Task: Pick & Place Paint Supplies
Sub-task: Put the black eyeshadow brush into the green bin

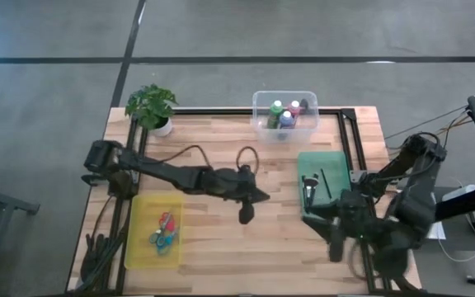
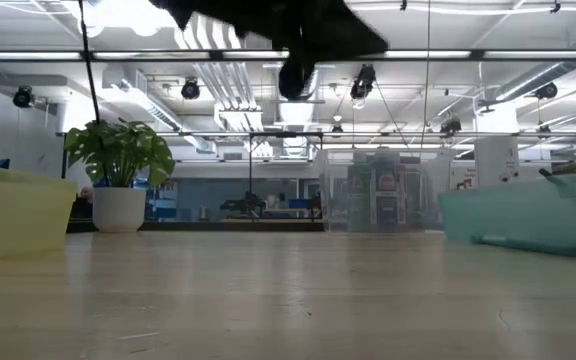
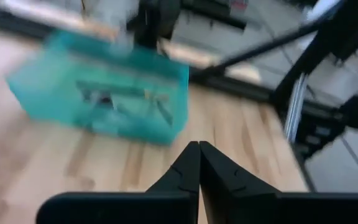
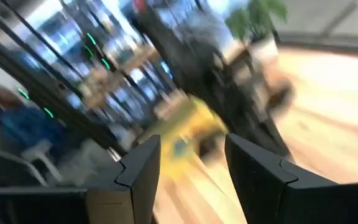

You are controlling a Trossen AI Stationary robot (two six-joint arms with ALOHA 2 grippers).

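Your left gripper (image 3: 199, 148) has its fingers together on nothing above bare surface (image 1: 221, 239), brushes (image 1: 310, 186) lying in the teal tray (image 1: 324, 161) ahead; right fingers (image 4: 143, 163) apart, so you risk an empty transfer.

In the right wrist view nearly everything past the right hand (image 4: 188, 168) is smeared: the yellow tray (image 4: 188, 134) is a shapeless patch, what it holds cannot be made out, and a seated person (image 4: 23, 124) at the picture's edge is only a blur. The left wrist view blurs the teal tray (image 3: 104, 93), so the brushes (image 3: 126, 99) inside read as vague dark streaks. In the low view the left arm (image 2: 288, 35) is cut off by the top edge, and from above the scissors (image 1: 163, 229) are too small to count
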